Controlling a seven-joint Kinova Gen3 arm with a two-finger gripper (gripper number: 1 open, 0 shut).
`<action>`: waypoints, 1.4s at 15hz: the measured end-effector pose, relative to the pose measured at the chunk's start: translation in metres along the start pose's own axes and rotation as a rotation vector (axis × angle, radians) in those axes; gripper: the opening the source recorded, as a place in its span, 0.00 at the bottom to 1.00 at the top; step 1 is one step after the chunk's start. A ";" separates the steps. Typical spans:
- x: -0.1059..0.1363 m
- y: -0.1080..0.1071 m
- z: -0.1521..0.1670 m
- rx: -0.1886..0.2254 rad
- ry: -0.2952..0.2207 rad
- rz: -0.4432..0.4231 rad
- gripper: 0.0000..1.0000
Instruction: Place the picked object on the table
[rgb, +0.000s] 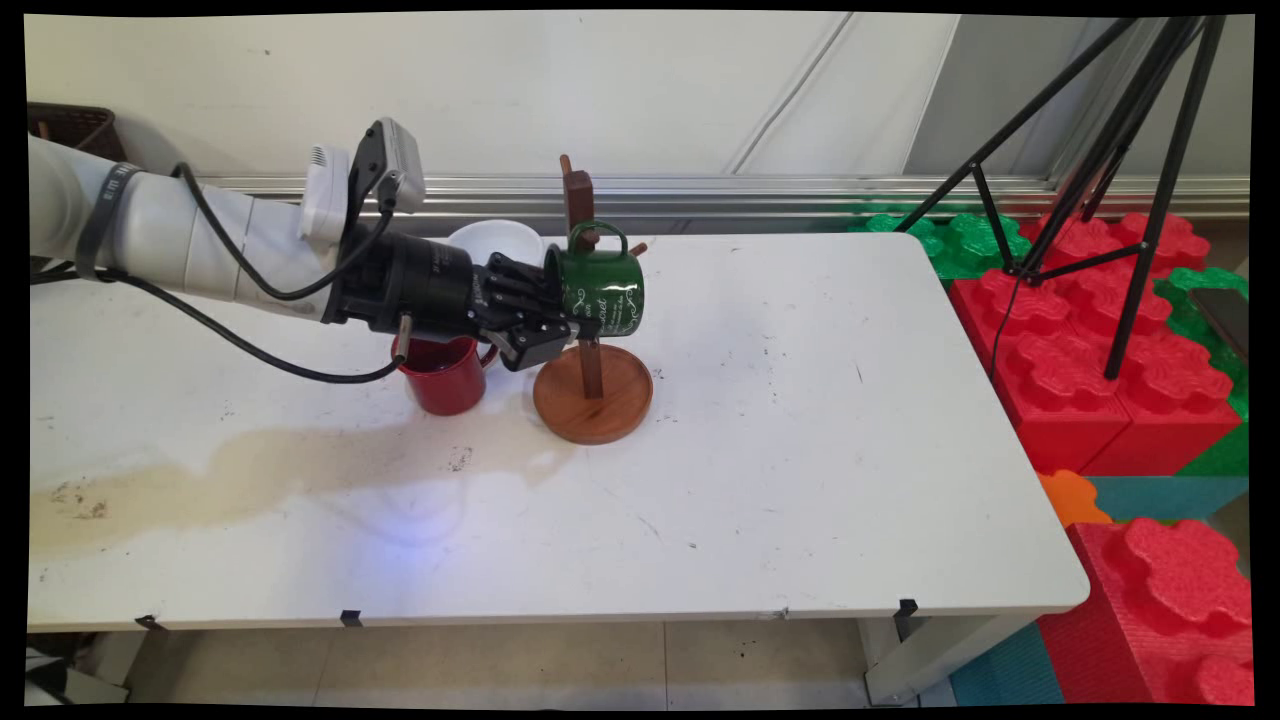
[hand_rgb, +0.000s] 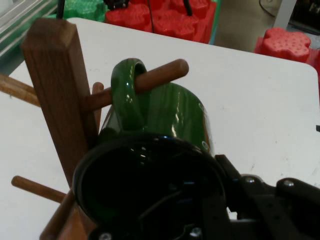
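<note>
Green mug (rgb: 600, 290) hangs on its side, handle looped over an upper peg of the wooden mug tree (rgb: 592, 392); end effector (rgb: 556, 318) clenched on the rim. Handle should sit fully over the peg before any release. Hand view shows the peg through the handle; main view alone shows the red mug (rgb: 446, 375) and white bowl (rgb: 492, 243) just beside on the table (rgb: 800, 450).

The green mug (hand_rgb: 175, 117) hangs by its handle (hand_rgb: 125, 90) on a peg (hand_rgb: 160, 74) of the wooden rack (hand_rgb: 57, 90), claw (hand_rgb: 215, 205) gripping its rim, above the desk (hand_rgb: 260, 95).
</note>
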 end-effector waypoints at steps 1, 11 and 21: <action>0.000 0.000 0.000 0.001 0.000 0.000 0.00; 0.004 0.007 -0.003 -0.026 0.011 -0.003 0.00; 0.015 0.021 -0.011 -0.080 0.027 0.006 0.00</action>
